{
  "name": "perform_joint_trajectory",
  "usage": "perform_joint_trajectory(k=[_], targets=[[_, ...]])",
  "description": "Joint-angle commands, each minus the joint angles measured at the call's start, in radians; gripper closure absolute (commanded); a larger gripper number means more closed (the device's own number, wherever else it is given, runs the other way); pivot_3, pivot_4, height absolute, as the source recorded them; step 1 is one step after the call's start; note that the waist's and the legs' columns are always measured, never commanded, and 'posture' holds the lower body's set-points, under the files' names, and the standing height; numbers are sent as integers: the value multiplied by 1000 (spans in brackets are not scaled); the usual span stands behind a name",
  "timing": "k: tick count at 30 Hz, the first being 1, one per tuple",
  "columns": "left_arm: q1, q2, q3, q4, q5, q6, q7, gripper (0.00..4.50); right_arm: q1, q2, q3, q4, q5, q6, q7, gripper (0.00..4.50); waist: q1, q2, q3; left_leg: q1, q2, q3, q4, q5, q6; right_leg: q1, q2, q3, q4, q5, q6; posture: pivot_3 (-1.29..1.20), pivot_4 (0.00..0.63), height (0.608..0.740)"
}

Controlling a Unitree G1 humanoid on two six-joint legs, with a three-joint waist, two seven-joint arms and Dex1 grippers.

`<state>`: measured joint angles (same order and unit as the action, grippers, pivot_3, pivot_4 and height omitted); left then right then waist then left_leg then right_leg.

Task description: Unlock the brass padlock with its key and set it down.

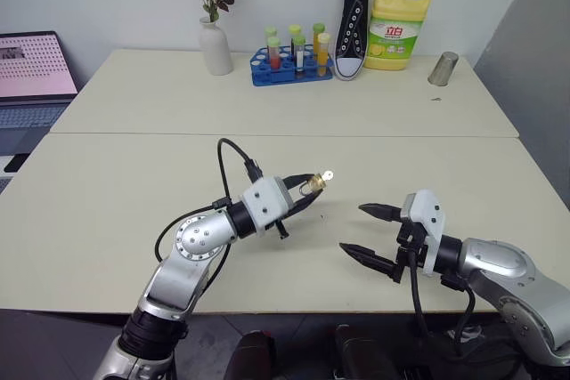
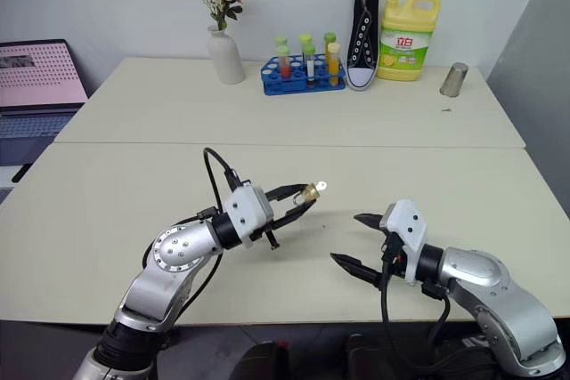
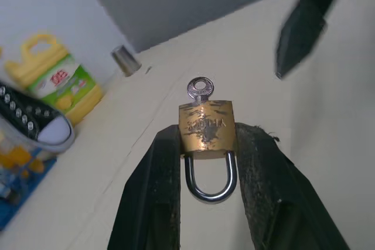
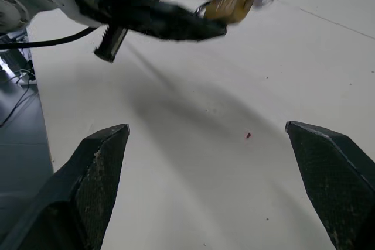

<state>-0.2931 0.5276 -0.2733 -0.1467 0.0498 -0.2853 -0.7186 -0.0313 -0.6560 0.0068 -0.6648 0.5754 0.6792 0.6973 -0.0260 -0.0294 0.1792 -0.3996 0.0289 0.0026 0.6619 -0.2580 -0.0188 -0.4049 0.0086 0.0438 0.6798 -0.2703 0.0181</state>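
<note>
From the head views, the brass padlock [image 1: 310, 186] is seen held up off the table [image 1: 134, 175], pinched in the left gripper [image 1: 307, 191]. The key [image 1: 328, 176] sticks out of its far end, toward the right gripper [image 1: 363, 231], which is spread wide and holds nothing.

From the left wrist, the fingers [image 3: 153, 191] are pressed on both sides of the padlock's body, shackle [image 3: 211, 181] pointing back.

From the right wrist, the key is seen ahead, well apart, so a reach is likely needed.

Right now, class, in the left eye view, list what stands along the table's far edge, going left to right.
White flower vase → blue tube rack → black lace-up sneaker → yellow detergent bottle → grey metal cup.
</note>
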Motion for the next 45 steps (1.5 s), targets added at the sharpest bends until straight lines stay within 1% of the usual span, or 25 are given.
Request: perform_joint_trajectory(k=[1,3,5,9,16,25,28,30,33,34,38,39,45], targets=[[-85,61,-16,144,129,-380,17,3529,-27,-10,-53,-11,64,26,11,0,2,0,0,0,0,0,0,0,0,0,0,0,0,0,0,0,150,740],[-128,88,-22,238,187,-544,44,3529,-39,-1,-71,-5,113,54,9,0,2,0,0,0,0,0,1,0,0,0,0,0,0,0,0,0,150,740],[-166,94,-24,314,214,-659,70,3529,-51,-1,-78,1,155,78,14,0,2,0,0,0,0,1,1,0,0,0,0,0,0,0,0,0,150,740],[-211,91,-30,398,266,-796,113,3529,-85,13,-60,22,194,103,6,0,1,0,0,-1,0,1,0,0,0,0,-1,0,-1,0,0,0,150,740],[-225,81,-41,432,289,-830,142,3529,-151,38,-25,74,213,141,0,0,-1,0,0,-1,0,0,0,0,0,0,-1,-1,0,0,0,0,150,740],[-197,78,-31,386,345,-787,181,3529,-227,74,19,121,246,203,-2,0,-1,0,0,-1,0,0,0,0,0,0,-1,-1,0,0,1,0,150,740],[-192,79,-32,376,351,-784,190,3529,-245,89,29,139,247,220,-10,645,-1,0,0,-1,0,0,0,0,0,0,-1,-1,0,1,0,0,150,740],[-189,79,-32,371,354,-781,193,3529,-248,91,30,141,248,226,-10,1309,-1,0,0,-1,0,0,1,0,0,0,-1,-1,0,1,0,0,150,740],[-188,80,-31,368,356,-776,198,3529,-255,90,30,145,254,236,-2,2472,-1,0,0,-1,0,0,1,0,0,0,-1,-1,0,1,-1,0,150,740],[-188,81,-31,367,357,-775,200,3529,-257,90,30,148,257,240,-1,2781,-1,0,0,-1,0,0,1,0,0,0,-1,-1,0,2,-1,0,150,740],[-185,86,-28,359,365,-768,210,3529,-263,80,33,153,258,250,12,4254,-1,0,0,-1,0,0,1,0,0,0,-1,-1,1,1,-1,0,150,740],[-185,87,-28,357,367,-768,212,3529,-265,81,32,155,261,252,12,4490,-1,0,0,-1,0,0,0,0,0,0,-1,-1,1,1,-1,0,150,740],[-178,93,-26,351,367,-763,222,3529,-282,80,18,173,296,285,17,4500,-1,0,0,-1,1,0,1,0,0,0,-1,-1,1,2,-1,0,150,740]])
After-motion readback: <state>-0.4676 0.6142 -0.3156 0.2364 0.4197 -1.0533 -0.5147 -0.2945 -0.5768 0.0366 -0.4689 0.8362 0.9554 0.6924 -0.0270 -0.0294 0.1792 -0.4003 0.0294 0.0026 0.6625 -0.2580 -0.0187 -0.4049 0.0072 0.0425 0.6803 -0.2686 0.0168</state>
